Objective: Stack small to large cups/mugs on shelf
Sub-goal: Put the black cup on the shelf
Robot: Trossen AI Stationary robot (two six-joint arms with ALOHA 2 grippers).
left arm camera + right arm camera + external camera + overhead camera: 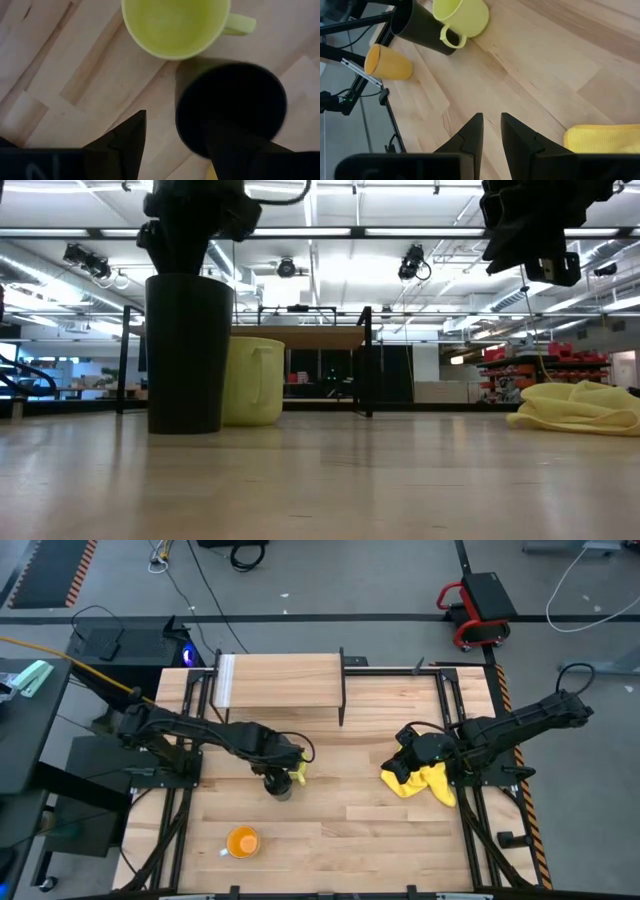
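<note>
The black cup (278, 786) (188, 350) stands upright on the tabletop. The yellow-green mug (299, 772) (175, 25) stands close beside it, handle out. My left gripper (175, 120) (274, 777) is above the black cup and open, with one finger over the cup's mouth and the other outside its wall. The orange cup (243, 841) (387, 62) sits alone toward the near edge. The light-wood shelf (280, 682) (300, 338) stands at the far side with a white strip at its left end. My right gripper (491, 122) (408, 753) hovers by the yellow cloth, its fingers almost together and holding nothing. My left gripper comes at the black cup's rim (190, 95) from above, pointing down. One finger (235, 150) is over the cup's mouth. The other finger (127, 142) is outside the wall, with a strip of table showing between. Whether either finger touches the cup, I cannot tell.
A crumpled yellow cloth (425, 783) (580, 408) lies on the right side of the table under my right arm. Bare wood lies between the cups and the shelf's black legs (342, 705). The table's metal frame rails (455, 710) run along both sides.
</note>
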